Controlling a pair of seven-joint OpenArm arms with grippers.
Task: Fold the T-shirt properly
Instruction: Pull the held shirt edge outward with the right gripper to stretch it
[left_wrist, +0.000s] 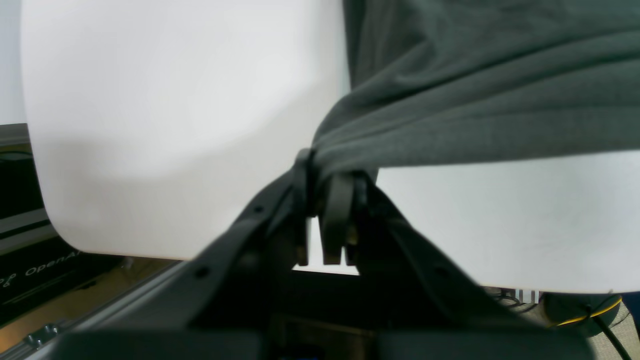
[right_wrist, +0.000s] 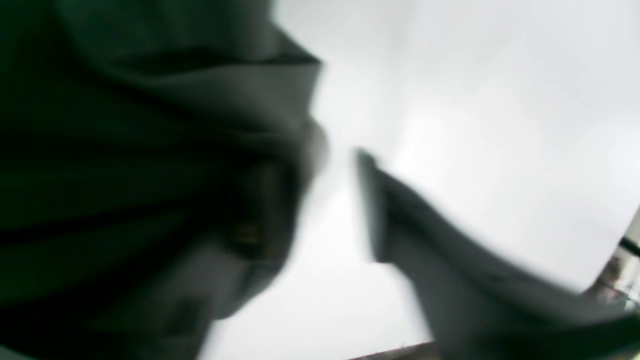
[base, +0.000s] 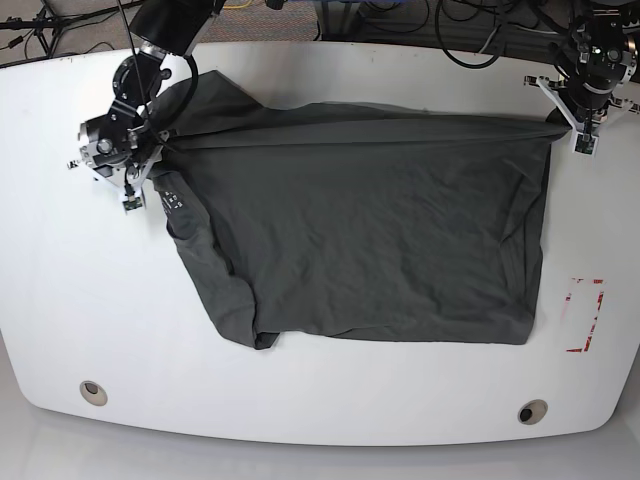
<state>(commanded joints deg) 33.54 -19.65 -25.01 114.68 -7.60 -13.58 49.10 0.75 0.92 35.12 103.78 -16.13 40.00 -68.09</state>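
Charcoal T-shirt (base: 380, 230): thin, limp, light; grip at edges.
My left gripper (left_wrist: 325, 175) pinches its corner; my right gripper (base: 125, 160): closure unclear.

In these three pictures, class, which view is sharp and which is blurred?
Base view: sharp, evenly lit, T-shirt creases clear. Left wrist view: mostly sharp, left gripper pinching fabric. Right wrist view: heavily blurred throughout, right gripper only a dark smear.
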